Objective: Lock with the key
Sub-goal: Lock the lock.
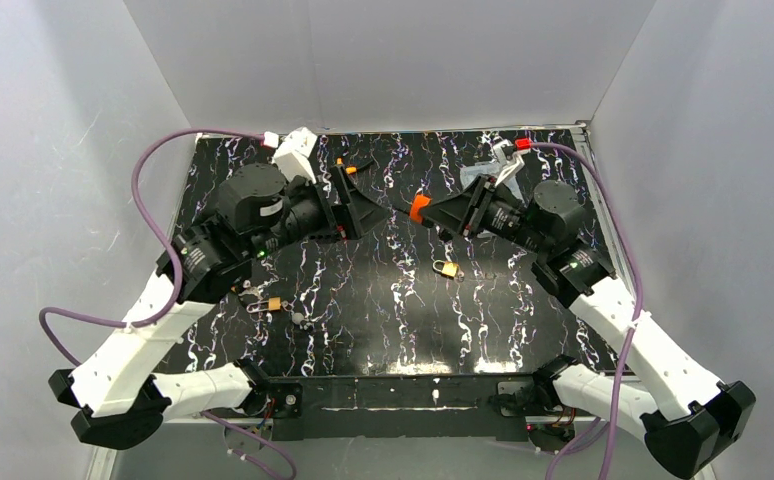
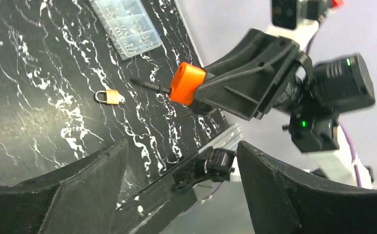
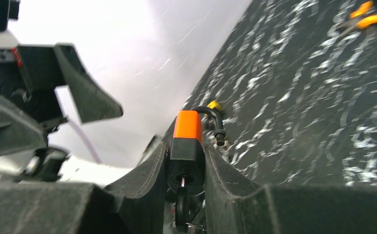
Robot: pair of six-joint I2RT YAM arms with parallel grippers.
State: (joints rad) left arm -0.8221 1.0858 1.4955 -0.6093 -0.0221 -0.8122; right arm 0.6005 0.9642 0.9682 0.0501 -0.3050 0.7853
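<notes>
My right gripper is shut on an orange-and-black padlock and holds it above the middle of the black marbled table. The padlock's black shackle curves out with its free end outside the body. A key with a black head sits in the keyhole on the face nearest the right wrist camera. My left gripper is open with nothing between its fingers, just left of the padlock and facing it.
A small brass padlock lies on the table below the grippers. Another brass padlock on a key ring lies near the left arm. A clear plastic box and orange-handled tools sit at the back. White walls enclose the table.
</notes>
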